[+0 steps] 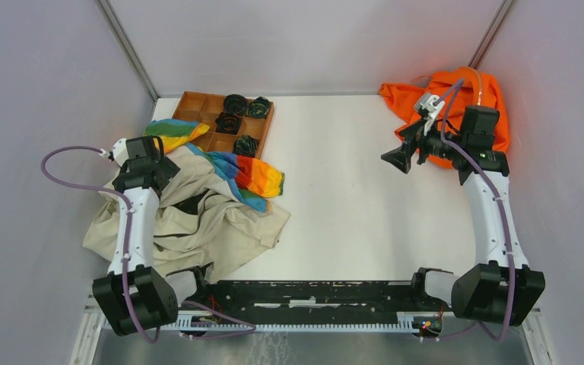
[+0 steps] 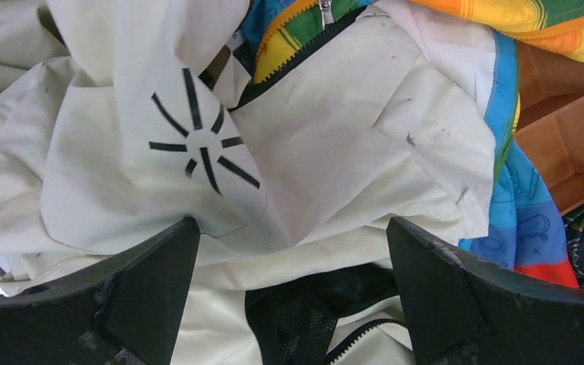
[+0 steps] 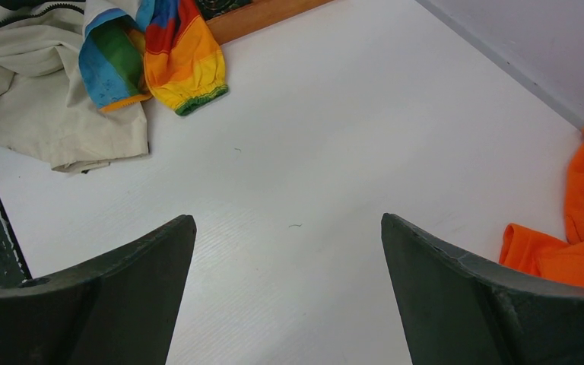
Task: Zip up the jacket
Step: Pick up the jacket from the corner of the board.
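The beige jacket (image 1: 205, 220) lies crumpled at the left of the table, and its edge shows in the right wrist view (image 3: 38, 91). In the left wrist view the jacket (image 2: 334, 144) fills the frame, with its black starburst logo (image 2: 201, 141), black lining (image 2: 312, 304) and a stretch of dark zipper (image 2: 365, 334). My left gripper (image 1: 148, 169) hangs open just above it (image 2: 293, 220), holding nothing. Far to the right, my right gripper (image 1: 399, 158) is open over bare table (image 3: 289, 217), well apart from the jacket.
A rainbow-striped cloth (image 1: 247, 173) (image 2: 517, 205) (image 3: 175, 61) lies over the jacket's far side. Behind it stands a wooden compartment tray (image 1: 198, 106) (image 2: 563, 152) holding dark rolled items. An orange garment (image 1: 456, 95) (image 3: 578, 236) is bunched in the back right corner under the right arm.
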`<action>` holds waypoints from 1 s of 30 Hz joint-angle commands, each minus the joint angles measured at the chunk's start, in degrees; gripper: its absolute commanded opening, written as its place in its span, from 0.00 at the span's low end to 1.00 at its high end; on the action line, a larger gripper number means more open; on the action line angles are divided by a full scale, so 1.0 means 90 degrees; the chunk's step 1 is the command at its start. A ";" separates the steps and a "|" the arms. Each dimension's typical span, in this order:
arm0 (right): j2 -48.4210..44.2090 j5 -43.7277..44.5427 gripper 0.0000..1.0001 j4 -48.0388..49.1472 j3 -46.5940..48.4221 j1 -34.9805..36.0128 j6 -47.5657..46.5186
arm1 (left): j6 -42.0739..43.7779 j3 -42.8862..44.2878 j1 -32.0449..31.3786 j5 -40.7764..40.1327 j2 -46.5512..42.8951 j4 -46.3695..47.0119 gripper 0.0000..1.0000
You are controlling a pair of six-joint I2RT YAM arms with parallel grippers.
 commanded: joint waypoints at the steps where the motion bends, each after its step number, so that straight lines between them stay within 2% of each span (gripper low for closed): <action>1: -0.0034 -0.0077 0.98 -0.0024 -0.0055 0.0032 -0.0177 | 0.0063 0.0464 0.0078 0.0180 0.0305 0.0341 1.00; 8: -0.0015 -0.0043 0.98 -0.0028 -0.0103 0.0033 -0.0226 | -0.0099 0.0294 0.0083 0.0093 0.0405 0.0246 0.98; 11: -0.0007 -0.0057 0.98 -0.0049 -0.0092 0.0032 -0.0242 | -0.0138 0.0212 0.0087 -0.0324 0.0385 0.0311 0.98; 18: -0.0029 -0.0052 0.98 -0.0166 -0.0162 0.0032 -0.0420 | -0.0395 0.0069 0.0226 -0.0888 0.1288 0.0171 0.97; 21: -0.0034 -0.0001 0.98 -0.0429 -0.0072 0.0035 -0.0683 | -0.0379 0.0157 0.0415 -0.0831 0.1508 0.0263 0.91; 24: -0.0039 0.0068 0.98 -0.0664 -0.0020 0.0025 -0.0967 | -0.0222 0.0320 0.0447 -0.0707 0.1390 0.0395 0.70; 27: -0.0032 0.0075 0.98 -0.0757 -0.0003 0.0029 -0.1055 | 0.0100 0.0550 0.0451 -0.0448 0.0983 0.0500 0.17; 28: -0.0034 0.0070 0.98 -0.0764 -0.0005 0.0030 -0.1064 | 0.0227 0.0659 0.0446 -0.0360 0.0806 0.0521 0.11; 30: -0.0024 0.0051 0.98 -0.0775 0.0041 0.0033 -0.1055 | 0.0330 0.0927 0.0448 -0.0219 0.0405 0.0547 0.07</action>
